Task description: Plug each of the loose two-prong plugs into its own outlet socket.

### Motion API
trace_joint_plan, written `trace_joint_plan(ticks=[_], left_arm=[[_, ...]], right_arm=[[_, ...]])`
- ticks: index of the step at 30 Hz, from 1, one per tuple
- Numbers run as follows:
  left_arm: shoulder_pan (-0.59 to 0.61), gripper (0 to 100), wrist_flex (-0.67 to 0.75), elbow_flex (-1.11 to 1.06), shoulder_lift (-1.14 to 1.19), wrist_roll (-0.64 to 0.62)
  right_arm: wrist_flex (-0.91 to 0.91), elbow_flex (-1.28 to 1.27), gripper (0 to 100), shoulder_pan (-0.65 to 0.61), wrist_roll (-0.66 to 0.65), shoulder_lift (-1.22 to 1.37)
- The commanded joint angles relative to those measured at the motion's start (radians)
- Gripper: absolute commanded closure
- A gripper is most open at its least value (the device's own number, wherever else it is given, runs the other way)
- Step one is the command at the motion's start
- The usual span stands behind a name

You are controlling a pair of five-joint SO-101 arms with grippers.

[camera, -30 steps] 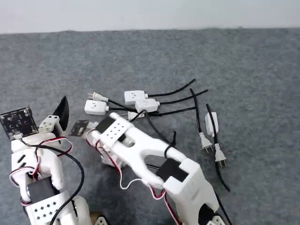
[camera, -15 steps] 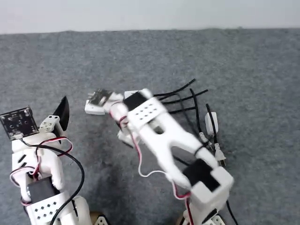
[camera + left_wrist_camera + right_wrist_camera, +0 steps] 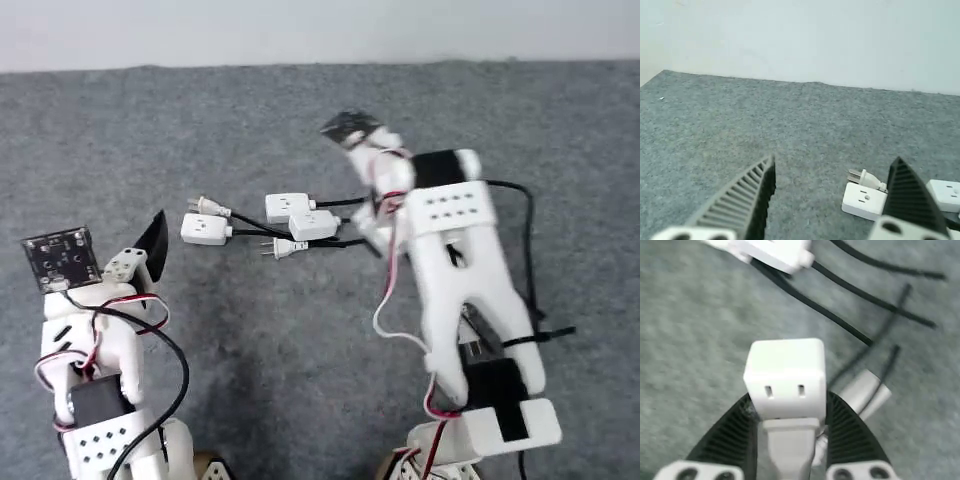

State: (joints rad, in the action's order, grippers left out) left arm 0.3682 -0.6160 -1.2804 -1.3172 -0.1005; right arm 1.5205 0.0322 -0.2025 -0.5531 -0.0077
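We see a grey carpet [image 3: 520, 110] as the surface that carries everything. Toward nine o'clock from its middle lies a group of white pieces. At the nine o'clock end is an outlet socket [image 3: 205, 230], with a two-prong plug [image 3: 205, 206] just at its twelve o'clock. Toward three o'clock, a second socket [image 3: 288, 207] and a third socket [image 3: 315, 225] lie touching, the third at four o'clock of the second. A loose plug [image 3: 285, 247] lies at seven o'clock of the third, its prongs to nine o'clock. Black cords [image 3: 250, 233] run between them.

Probably a lab test bench: grey felt mat [image 3: 300, 380], bare pale wall [image 3: 300, 30], small robot arms [image 3: 470, 260].
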Motion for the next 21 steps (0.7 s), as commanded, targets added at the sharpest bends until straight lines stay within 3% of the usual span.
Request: trace_joint_plan(ticks=[1,5,11,17,21], left_arm=[[-0.031,65,0.031,0.005,0.000,0.012],[-0.031,65,0.034,-0.005,-0.005,0.012],[-0.051,65,0.034,-0.010,-0.002,0.012],[-0.069,65,0.034,-0.027,-0.005,0.025],[-0.069,65,0.034,-0.030,-0.005,0.028]], right_arm=[[0.005,0.011,98.8,0.140,-0.091,-0.065],[-0.053,0.012,98.8,0.312,-0.161,-0.058],[-0.277,0.012,98.8,0.519,-0.183,-0.015],[-0.575,0.014,98.8,0.621,-0.176,0.145],[-0.616,0.161,98.8,0.662,-0.163,0.311]])
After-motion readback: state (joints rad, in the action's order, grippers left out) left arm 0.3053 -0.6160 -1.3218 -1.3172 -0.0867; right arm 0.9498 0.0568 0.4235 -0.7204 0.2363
